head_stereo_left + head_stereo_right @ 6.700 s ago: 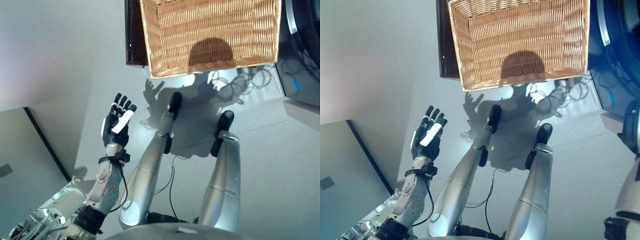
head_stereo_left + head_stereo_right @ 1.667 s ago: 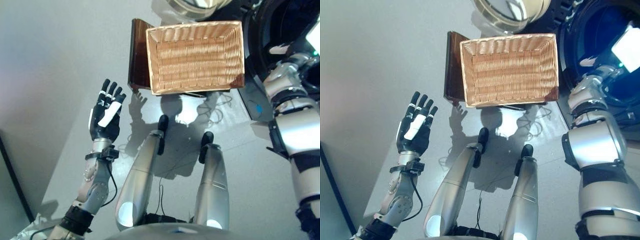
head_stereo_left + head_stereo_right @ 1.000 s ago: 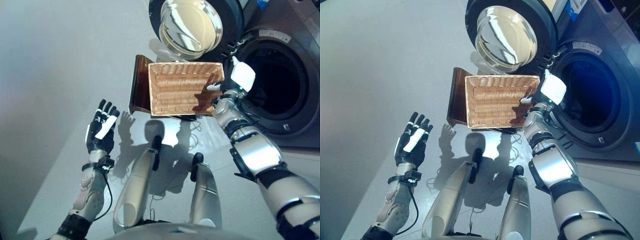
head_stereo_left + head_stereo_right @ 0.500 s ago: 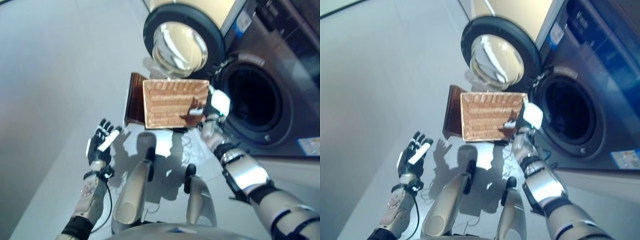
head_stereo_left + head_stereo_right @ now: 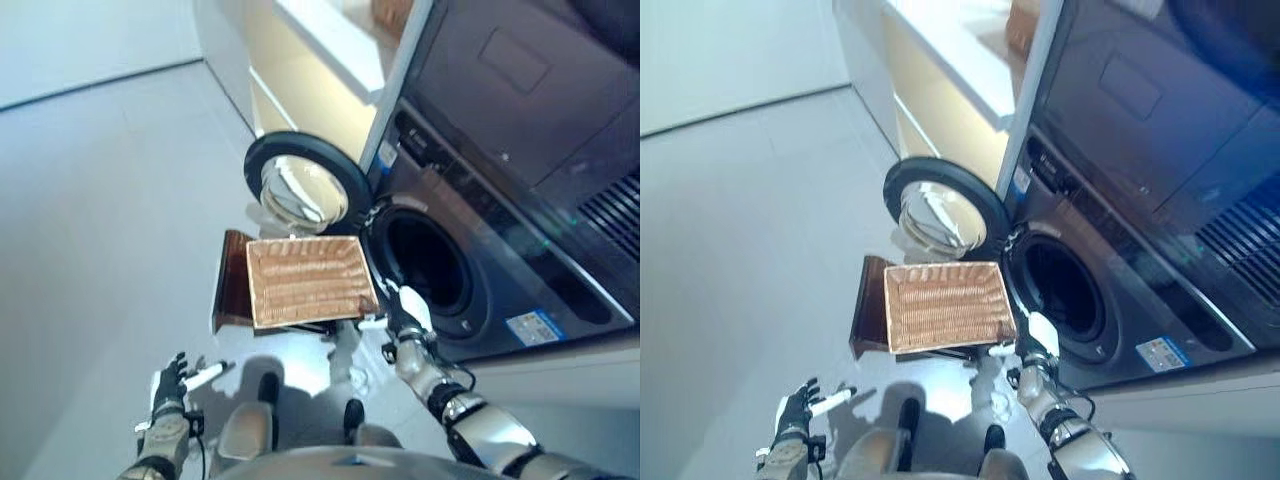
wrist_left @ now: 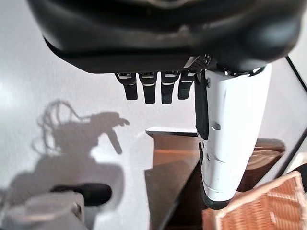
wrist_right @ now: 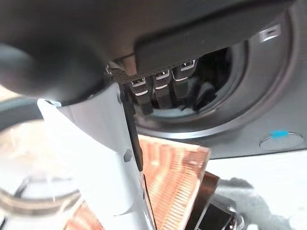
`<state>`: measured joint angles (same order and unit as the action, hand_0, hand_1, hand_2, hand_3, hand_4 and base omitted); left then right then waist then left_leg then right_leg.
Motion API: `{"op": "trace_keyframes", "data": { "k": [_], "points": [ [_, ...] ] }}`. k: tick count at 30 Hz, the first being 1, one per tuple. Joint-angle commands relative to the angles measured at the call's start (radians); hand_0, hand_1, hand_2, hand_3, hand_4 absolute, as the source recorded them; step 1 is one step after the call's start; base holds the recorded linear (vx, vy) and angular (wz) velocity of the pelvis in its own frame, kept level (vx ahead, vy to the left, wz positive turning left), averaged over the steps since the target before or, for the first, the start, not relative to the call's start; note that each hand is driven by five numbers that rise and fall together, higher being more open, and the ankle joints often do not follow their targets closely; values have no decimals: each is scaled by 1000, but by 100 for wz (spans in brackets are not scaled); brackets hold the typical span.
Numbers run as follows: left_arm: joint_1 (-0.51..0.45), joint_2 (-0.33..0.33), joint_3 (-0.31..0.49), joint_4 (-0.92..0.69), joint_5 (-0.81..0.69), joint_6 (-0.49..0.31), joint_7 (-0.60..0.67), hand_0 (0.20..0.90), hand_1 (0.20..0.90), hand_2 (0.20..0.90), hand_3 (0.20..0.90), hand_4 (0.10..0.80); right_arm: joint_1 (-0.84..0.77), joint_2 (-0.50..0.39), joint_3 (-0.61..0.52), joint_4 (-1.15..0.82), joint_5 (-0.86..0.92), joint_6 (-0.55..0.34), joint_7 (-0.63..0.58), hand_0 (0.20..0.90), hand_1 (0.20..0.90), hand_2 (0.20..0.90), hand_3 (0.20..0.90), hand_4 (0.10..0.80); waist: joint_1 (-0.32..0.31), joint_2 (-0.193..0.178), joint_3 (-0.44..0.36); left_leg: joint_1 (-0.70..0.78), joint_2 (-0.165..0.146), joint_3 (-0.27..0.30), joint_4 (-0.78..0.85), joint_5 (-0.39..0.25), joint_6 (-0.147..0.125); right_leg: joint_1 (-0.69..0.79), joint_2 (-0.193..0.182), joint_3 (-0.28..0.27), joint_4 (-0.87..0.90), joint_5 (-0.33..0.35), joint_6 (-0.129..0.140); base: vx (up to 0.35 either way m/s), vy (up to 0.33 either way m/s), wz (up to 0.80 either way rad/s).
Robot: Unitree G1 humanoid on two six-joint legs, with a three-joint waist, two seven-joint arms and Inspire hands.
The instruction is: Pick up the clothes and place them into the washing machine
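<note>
No clothes show in any view. The wicker basket [image 5: 310, 282] is empty and rests on a brown stool [image 5: 232, 290] in front of the washing machine [image 5: 500, 230]. The machine's round door [image 5: 302, 190] stands open behind the basket, and the drum opening [image 5: 425, 262] is dark. My right hand [image 5: 408, 308] is open, by the basket's right edge and just before the drum; its wrist view looks past straight fingers [image 7: 158, 91] into the drum [image 7: 216, 81]. My left hand [image 5: 168, 385] is open and holds nothing, low at the left over the floor.
A cream cabinet with a white top [image 5: 300, 70] runs behind the machine's door. Grey floor spreads to the left of the stool. The left wrist view shows the stool [image 6: 177, 187] and a corner of the basket [image 6: 259, 206].
The camera has tilted up, so the whole machine and cabinet have come into view. My right hand has opened and stays by the basket's right edge. The left hand stays open.
</note>
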<state>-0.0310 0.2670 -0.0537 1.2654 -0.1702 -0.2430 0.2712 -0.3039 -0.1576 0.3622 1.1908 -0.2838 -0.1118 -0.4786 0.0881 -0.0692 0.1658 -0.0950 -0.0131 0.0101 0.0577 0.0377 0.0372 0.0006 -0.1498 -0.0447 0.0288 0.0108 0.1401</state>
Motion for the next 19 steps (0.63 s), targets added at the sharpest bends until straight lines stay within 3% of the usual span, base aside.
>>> {"op": "trace_keyframes", "data": {
  "k": [1,6,10,14,19],
  "points": [
    [3,19,31,58,104,3,18,900,900,900,900,800,13,-71,-1,-64,14,-60,60,900,900,900,900,800,5,43,-54,67,13,45,-109,43,-49,-17,33,-1,-25,75,-6,15,-54,-9],
    [22,-4,67,90,110,30,7,900,900,900,900,800,121,-42,-48,4,45,-45,111,900,900,900,900,800,-8,38,-91,94,24,42,-145,65,-66,17,41,-8,-52,80,-5,-10,-56,-11],
    [27,-33,81,105,83,41,15,900,900,900,900,800,184,-22,-109,77,95,-30,132,900,900,900,900,800,-20,34,-102,111,26,31,-145,64,-60,43,49,-17,-43,69,-9,-8,-26,11],
    [14,-75,43,119,100,66,-16,900,900,900,900,800,223,-9,-146,209,104,13,165,900,900,900,900,800,-26,38,-134,146,30,32,-145,49,-57,72,52,-18,-47,52,-14,4,-7,1],
    [14,-71,16,113,123,66,-43,900,900,900,900,800,245,-37,-174,226,101,24,173,900,900,900,900,800,-34,33,-147,166,36,35,-145,41,-59,98,57,-19,-53,43,-18,4,-12,-4]
  ]
}}
